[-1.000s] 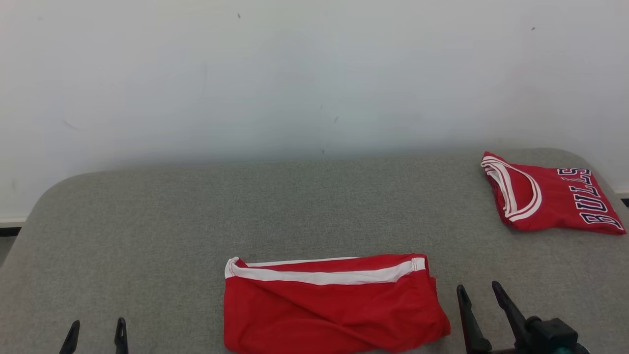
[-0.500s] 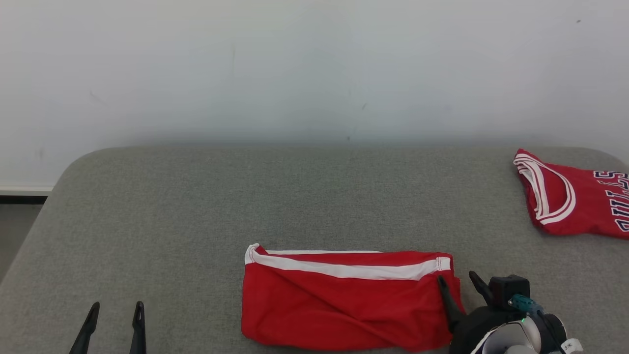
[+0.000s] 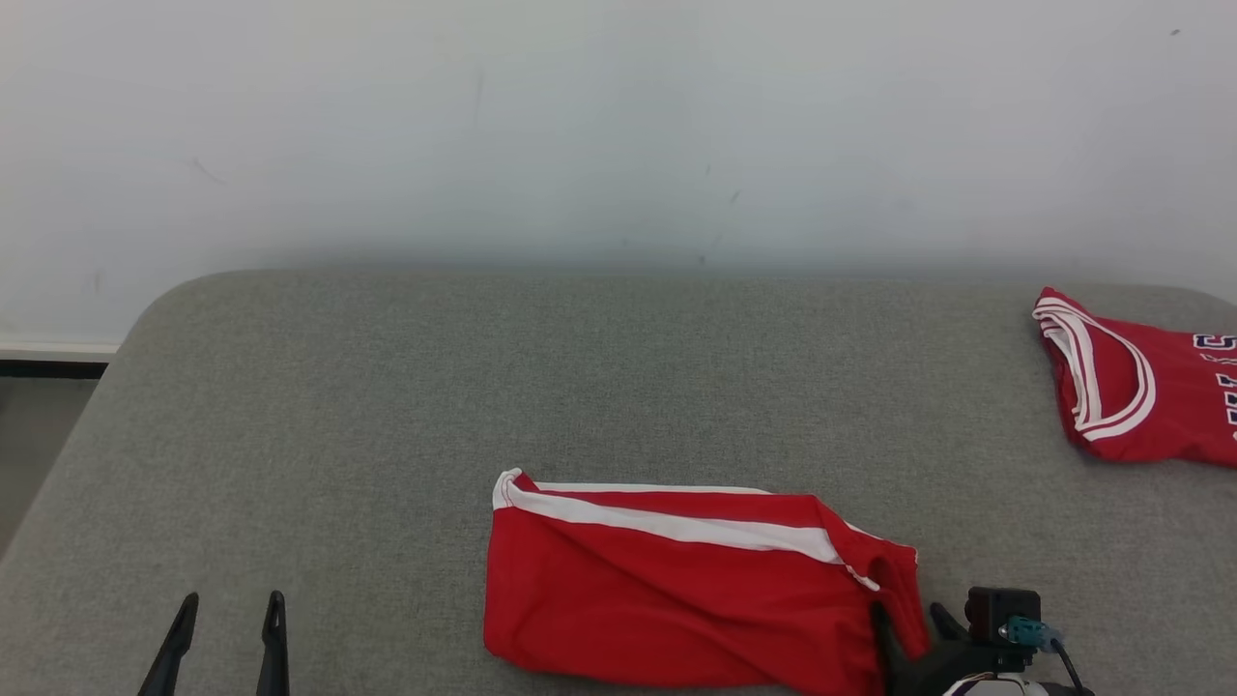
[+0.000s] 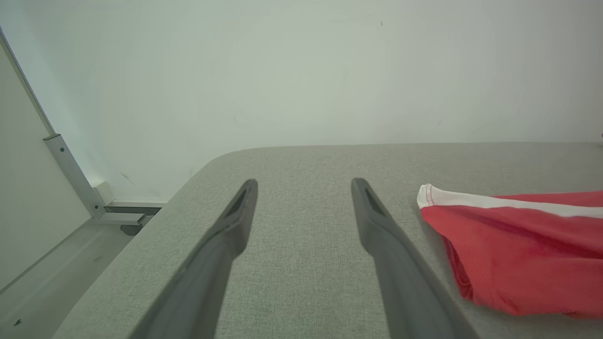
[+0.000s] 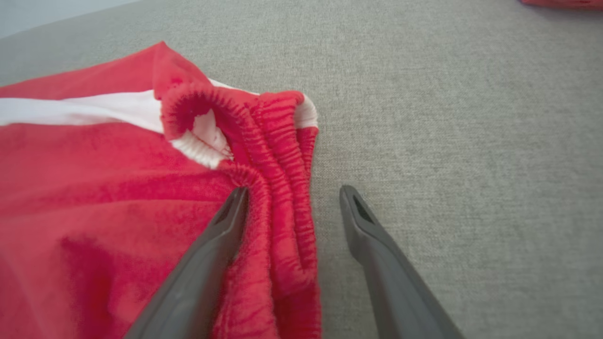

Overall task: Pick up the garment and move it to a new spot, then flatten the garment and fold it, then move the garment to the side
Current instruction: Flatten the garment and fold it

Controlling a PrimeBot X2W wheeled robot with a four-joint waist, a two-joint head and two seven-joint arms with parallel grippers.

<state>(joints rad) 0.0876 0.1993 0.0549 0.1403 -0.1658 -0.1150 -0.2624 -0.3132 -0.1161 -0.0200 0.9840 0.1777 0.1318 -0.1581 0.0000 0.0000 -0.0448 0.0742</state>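
Garment: red shorts, folded into a long flat band lying across the table; soft, matte cloth with shallow creases.
Stripe: one white band runs along the far long edge, slanting slightly down toward 3 o'clock.
Hem corner: white-trimmed and rounded, at the 9 o'clock end of the garment.
Waistband: gathered red elastic at the 3 o'clock end, bunched into ridged folds; a bit of white ribbed lining shows where it curls open.
Garment's place: near edge of the table, at about 5 o'clock from the table's middle in the head view.
Right gripper: at the garment's 3 o'clock end, jaws spread wide, gripping nothing. In the right wrist view one finger lies over the red cloth just inside the waistband and the other over bare table, with the waistband's edge between them. Whether the finger presses the cloth cannot be told.
Left gripper: at 7 o'clock of the head view, fingers wide apart and empty, over bare table, well apart from the hem corner.
Jersey: red with white trim and dark lettering, folded, at 2 o'clock on the table, well apart from the garment.
Table surface: grey woven padding with rounded corners.
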